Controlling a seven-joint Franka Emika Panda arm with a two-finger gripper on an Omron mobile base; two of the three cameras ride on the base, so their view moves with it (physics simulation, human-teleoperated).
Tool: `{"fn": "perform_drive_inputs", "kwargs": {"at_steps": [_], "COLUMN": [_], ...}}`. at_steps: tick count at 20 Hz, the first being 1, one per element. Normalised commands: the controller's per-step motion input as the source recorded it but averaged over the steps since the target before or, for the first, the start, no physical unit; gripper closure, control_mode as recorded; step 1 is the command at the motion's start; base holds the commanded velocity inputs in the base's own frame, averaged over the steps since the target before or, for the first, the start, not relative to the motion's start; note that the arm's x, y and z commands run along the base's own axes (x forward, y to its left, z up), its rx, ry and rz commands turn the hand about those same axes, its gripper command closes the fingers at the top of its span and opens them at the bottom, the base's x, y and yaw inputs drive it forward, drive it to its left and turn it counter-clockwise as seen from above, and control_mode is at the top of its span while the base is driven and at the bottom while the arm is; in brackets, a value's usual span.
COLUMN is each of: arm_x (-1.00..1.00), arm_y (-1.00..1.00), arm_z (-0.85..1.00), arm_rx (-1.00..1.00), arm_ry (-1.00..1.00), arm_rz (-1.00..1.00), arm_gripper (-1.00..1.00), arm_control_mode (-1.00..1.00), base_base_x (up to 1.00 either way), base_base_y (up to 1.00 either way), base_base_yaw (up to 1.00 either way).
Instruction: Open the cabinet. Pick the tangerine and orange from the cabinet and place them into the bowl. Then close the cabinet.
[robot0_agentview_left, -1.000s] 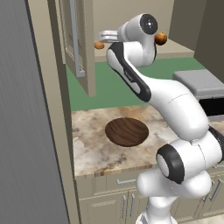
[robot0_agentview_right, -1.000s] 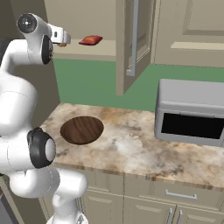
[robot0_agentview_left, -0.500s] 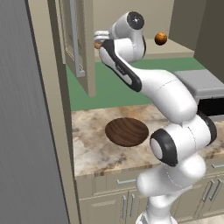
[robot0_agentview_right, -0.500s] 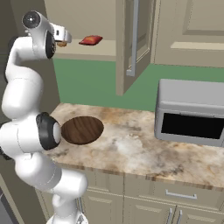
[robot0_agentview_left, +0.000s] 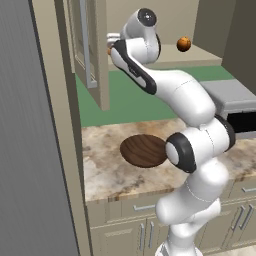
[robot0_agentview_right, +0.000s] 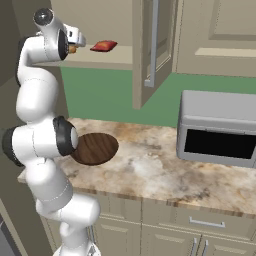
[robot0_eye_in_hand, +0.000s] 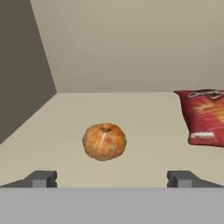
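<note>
While the arm (robot0_agentview_left: 165, 90) reaches up into the cabinet (robot0_agentview_right: 150, 50), its gripper (robot0_eye_in_hand: 111, 178) sits at shelf height with fingers spread wide and nothing between them. From the hand view, one round fruit (robot0_eye_in_hand: 104, 141), orange with a mottled skin, lies on the beige shelf (robot0_eye_in_hand: 144, 118) just ahead of the finger tips (robot0_eye_in_hand: 43, 178) and roughly centred between them, untouched. A red snack bag (robot0_eye_in_hand: 203, 116) lies flat on the same shelf, to one side of the fruit and apart from it. From the left base view, a second orange fruit (robot0_agentview_left: 183, 44) rests further along the shelf, well apart from the gripper, on the far side of the arm. Which of the two is the tangerine and which the orange cannot be told. The cabinet door (robot0_agentview_left: 90, 50) stands swung out toward the room, its long silver handle (robot0_agentview_right: 153, 45) upright. On the marbled counter (robot0_agentview_right: 150, 170) below, the bowl (robot0_agentview_right: 95, 148), dark wood and shallow, sits upright with nothing in it, partly hidden behind the arm's lower joint (robot0_agentview_left: 180, 152) in the left base view. A grey microwave (robot0_agentview_right: 217, 127) stands on the counter well apart from the bowl, beneath the closed part of the cabinet. Base cabinets (robot0_agentview_right: 165, 230) with drawers run under the counter.
</note>
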Motion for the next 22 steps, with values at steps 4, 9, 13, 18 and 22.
{"fn": "perform_drive_inputs", "kwargs": {"at_steps": [4,9,13,18,22], "arm_x": [0.22,0.1,0.29,0.47,0.54], "arm_y": [0.0,0.03,0.12,0.29,0.37], "arm_z": [-0.27,-0.3,-0.03,-0.09,-0.17], "arm_rx": [0.0,0.0,0.0,0.0,0.0], "arm_ry": [0.0,0.0,0.0,0.0,0.0], "arm_rz": [0.0,0.0,0.0,0.0,0.0], "arm_gripper": [-1.0,-1.0,-1.0,-1.0,-1.0], "arm_control_mode": [-1.0,-1.0,-1.0,-1.0,-1.0], "base_base_x": [0.0,0.0,0.0,0.0,0.0], "base_base_y": [0.0,0.0,0.0,0.0,0.0], "base_base_yaw": [0.0,0.0,0.0,0.0,0.0]}}
